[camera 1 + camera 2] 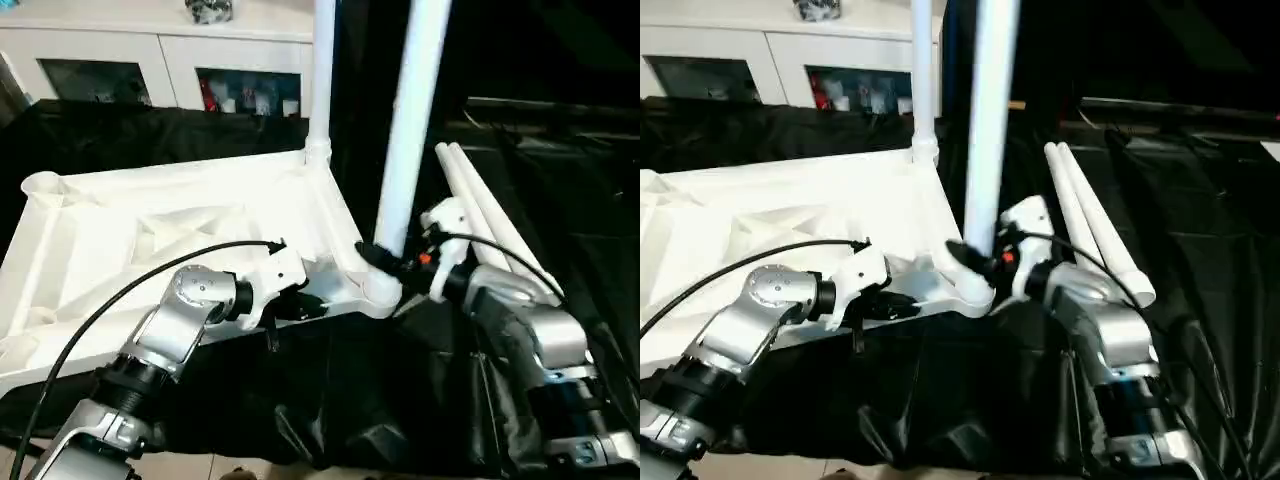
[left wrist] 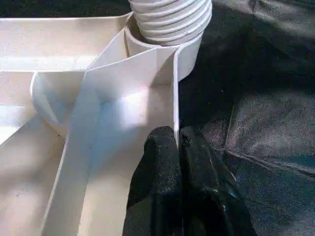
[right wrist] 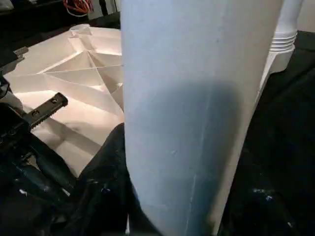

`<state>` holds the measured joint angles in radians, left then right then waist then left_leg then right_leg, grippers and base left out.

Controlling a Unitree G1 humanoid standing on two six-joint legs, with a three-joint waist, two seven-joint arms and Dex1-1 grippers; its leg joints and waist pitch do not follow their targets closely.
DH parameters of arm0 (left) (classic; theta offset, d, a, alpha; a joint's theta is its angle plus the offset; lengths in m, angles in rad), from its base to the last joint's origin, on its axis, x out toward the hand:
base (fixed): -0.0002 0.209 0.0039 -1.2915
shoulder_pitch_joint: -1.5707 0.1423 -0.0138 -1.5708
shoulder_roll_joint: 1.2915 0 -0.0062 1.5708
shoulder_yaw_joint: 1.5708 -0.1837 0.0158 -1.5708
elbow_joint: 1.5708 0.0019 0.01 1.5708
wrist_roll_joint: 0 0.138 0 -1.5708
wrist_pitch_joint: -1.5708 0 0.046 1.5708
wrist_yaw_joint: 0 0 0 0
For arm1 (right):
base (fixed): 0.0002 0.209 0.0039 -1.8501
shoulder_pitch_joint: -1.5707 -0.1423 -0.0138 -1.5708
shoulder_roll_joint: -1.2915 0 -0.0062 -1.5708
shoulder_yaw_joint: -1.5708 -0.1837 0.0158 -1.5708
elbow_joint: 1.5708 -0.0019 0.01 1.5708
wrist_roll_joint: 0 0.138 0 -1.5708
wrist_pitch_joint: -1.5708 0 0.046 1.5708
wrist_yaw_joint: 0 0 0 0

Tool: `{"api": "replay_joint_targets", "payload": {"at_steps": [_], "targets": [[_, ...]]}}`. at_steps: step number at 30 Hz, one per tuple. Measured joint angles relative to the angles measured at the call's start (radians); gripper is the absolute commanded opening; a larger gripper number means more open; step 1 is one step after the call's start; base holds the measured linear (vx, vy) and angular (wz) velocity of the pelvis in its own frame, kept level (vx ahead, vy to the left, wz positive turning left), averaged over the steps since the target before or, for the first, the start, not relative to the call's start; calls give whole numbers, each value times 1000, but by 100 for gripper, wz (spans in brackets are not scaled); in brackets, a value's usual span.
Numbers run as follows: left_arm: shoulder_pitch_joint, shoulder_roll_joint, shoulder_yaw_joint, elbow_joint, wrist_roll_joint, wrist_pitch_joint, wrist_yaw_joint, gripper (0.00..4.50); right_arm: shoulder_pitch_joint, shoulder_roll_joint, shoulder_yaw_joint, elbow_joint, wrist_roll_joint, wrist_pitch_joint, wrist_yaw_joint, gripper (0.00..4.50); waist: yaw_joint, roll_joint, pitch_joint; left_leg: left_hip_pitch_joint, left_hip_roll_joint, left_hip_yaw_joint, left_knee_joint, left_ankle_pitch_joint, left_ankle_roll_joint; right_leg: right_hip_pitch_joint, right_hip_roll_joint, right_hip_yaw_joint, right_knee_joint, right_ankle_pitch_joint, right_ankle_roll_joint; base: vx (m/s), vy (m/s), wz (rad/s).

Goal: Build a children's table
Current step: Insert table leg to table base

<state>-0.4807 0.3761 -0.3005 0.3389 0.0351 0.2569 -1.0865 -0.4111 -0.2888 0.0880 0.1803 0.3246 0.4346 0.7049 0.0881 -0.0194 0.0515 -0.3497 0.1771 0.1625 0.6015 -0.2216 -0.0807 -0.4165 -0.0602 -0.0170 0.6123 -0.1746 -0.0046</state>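
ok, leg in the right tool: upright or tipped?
Roughly upright, leaning slightly. The leg rises from the near corner socket of the upturned tabletop, with the right tool closed around its base.

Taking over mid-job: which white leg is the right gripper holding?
On the upside-down white plastic tabletop, find the near corner socket. The white tubular leg standing there is held low by the right gripper; the other upright leg stands farther back, and two loose legs lie flat.

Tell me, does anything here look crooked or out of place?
Yes: the leg held by the right gripper leans sideways at the near corner socket, while the far leg stands straight.
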Motion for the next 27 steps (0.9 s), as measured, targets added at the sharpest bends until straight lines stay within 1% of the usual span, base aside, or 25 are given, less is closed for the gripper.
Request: {"api": "replay_joint_targets", "payload": {"at_steps": [8,12,21,23,27], "targets": [[-9,9,-1,11,-13,1,-22,0,-32,15,7,68,-13,-35,3,187,-2,-1,-1,0,1,1,0,0,0,0,0,0,0,0,-1,0,0,0],[-16,11,-2,24,-19,1,-25,0,-32,28,-7,87,-7,-47,5,187,-3,-1,-1,1,1,1,0,0,0,0,0,0,0,1,-1,0,0,0],[-31,5,-11,42,-23,1,-25,0,35,54,-100,97,90,-81,31,187,1,0,-2,1,2,2,0,0,0,1,0,0,0,1,-1,0,0,0],[-35,0,-11,53,-25,-1,-24,0,62,72,-131,98,112,-107,33,187,2,1,-2,1,3,3,0,0,0,1,0,0,-1,1,-1,0,0,0],[-43,-8,-11,75,-26,-2,-20,0,98,95,-158,99,137,-153,36,187,2,6,-5,2,3,4,0,0,0,3,0,0,-1,1,-2,0,0,0]]}}
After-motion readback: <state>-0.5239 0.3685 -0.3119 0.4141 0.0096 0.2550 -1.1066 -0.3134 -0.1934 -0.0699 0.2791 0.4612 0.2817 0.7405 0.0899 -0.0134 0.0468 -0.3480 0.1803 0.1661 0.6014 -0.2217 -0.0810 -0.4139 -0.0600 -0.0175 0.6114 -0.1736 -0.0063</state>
